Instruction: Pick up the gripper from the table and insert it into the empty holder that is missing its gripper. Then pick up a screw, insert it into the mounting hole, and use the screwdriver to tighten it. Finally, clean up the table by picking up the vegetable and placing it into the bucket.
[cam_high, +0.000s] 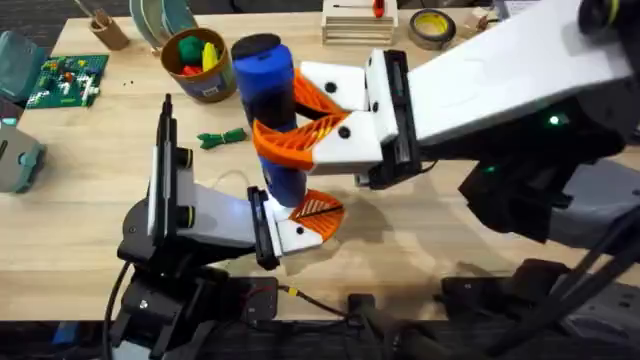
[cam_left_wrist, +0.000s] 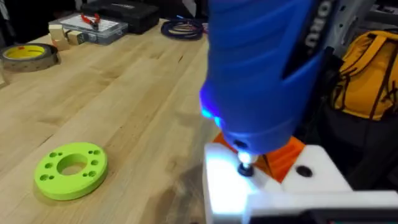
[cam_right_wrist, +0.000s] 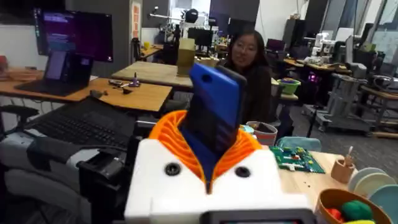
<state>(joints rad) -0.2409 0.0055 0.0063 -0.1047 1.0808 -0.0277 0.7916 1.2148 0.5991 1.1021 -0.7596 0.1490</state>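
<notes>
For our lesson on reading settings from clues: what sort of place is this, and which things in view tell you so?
Most likely a robotics lab or workshop. The right wrist view shows desks with a monitor and laptop. On the wooden table lie a green circuit board and a tape roll, and the right gripper holds a blue screwdriver.

vegetable (cam_high: 222, 138) — left of screwdriver (cam_high: 268, 110)

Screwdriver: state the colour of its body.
Blue, with a black cap; the screwdriver shows best in the overhead view, held by the right claw.
</notes>
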